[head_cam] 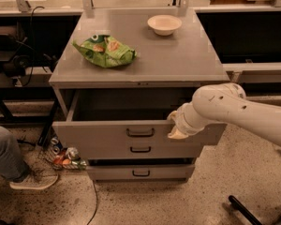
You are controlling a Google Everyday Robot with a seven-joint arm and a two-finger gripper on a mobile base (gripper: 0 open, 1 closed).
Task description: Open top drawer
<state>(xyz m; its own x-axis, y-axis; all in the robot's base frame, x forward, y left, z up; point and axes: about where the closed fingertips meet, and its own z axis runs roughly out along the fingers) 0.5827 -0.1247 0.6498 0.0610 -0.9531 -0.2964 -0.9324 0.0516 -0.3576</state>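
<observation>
The top drawer point(98, 133) of the grey cabinet stands pulled out, its deep tray open to view and its dark loop handle point(140, 132) at the centre of the front panel. Two shorter drawers point(140, 150) are below it, the bottom one slightly open. My gripper point(172, 124) is at the end of the white arm, at the top edge of the drawer front, just right of the handle. The wrist covers most of it.
On the cabinet top lie a green chip bag point(106, 51) and a white bowl point(164, 24). A person's leg and shoe point(18, 172) are at the lower left. Cans and cables point(63, 157) lie on the floor by the cabinet.
</observation>
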